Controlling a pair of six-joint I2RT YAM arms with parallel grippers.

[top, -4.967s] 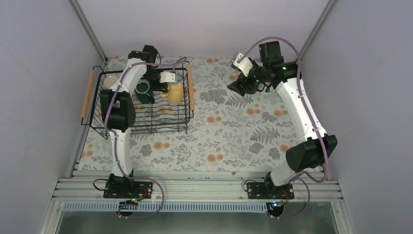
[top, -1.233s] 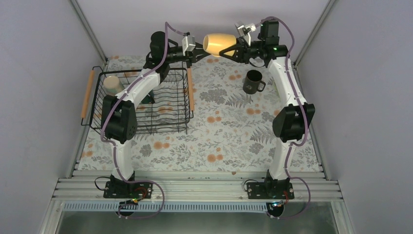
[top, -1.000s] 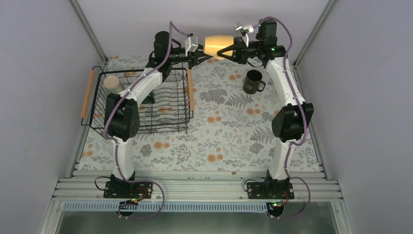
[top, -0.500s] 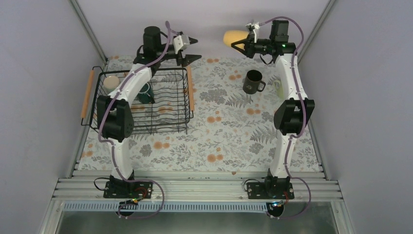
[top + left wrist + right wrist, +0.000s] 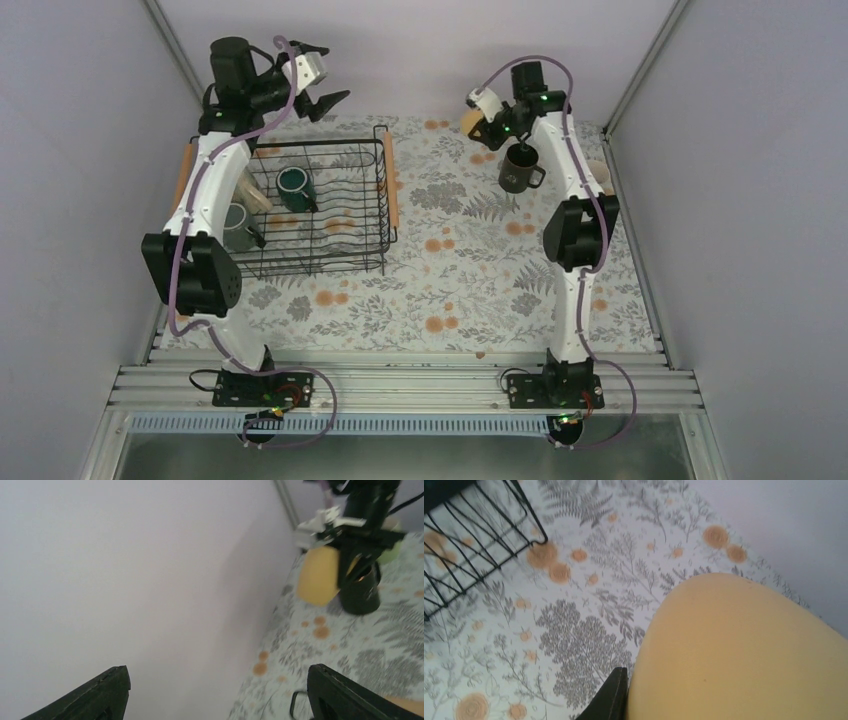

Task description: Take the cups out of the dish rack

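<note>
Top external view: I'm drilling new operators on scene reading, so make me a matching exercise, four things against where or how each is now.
Things:
1. yellow mug
2. black mug
3. dark teal mug
4. left gripper

States:
A. inside the dish rack
B. open, holding nothing
C. upright on the tablecloth
D. gripped by the right gripper

Pairs: 1-D, 2-C, 3-A, 4-B

A fern-and-flower cloth [image 5: 470,270] lies between plain lilac walls [image 5: 420,50], aluminium rails [image 5: 400,385] along its near edge.
</note>
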